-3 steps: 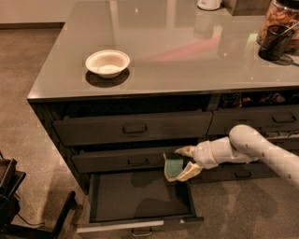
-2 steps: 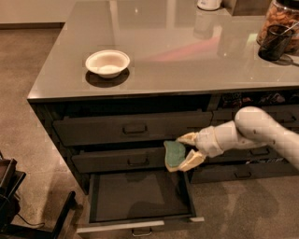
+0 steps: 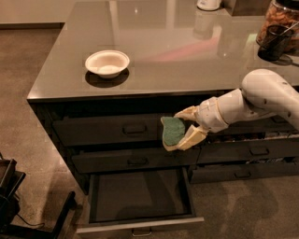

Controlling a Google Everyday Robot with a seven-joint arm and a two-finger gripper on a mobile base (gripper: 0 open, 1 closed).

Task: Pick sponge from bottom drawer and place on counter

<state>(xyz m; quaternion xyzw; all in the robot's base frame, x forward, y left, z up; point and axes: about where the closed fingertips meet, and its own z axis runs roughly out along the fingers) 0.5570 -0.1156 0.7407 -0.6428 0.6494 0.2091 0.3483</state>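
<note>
Wide dark grey bottom drawer (image 3: 140, 225) at 6 o'clock stands pulled out, its dark floor showing. Near centre, the cream two-finger gripper (image 3: 176, 132) is clamped on the small green-faced sponge (image 3: 174, 130), in front of the upper drawer fronts and below the glossy grey counter (image 3: 177, 51). A white round bowl (image 3: 107, 63) sits on the counter at 10 o'clock; a glass jar (image 3: 280, 18) at 2 o'clock is cut off

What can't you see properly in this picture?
1. Back of the sponge, camera view: covered by the gripper, which is shut on it above the open bottom drawer.
2. The white thing at the far end of the counter: cut off by the top edge.
3. The black object on the floor, lower left: cut off by the left edge.
4. The upper part of the arm: cut off by the right edge.
</note>
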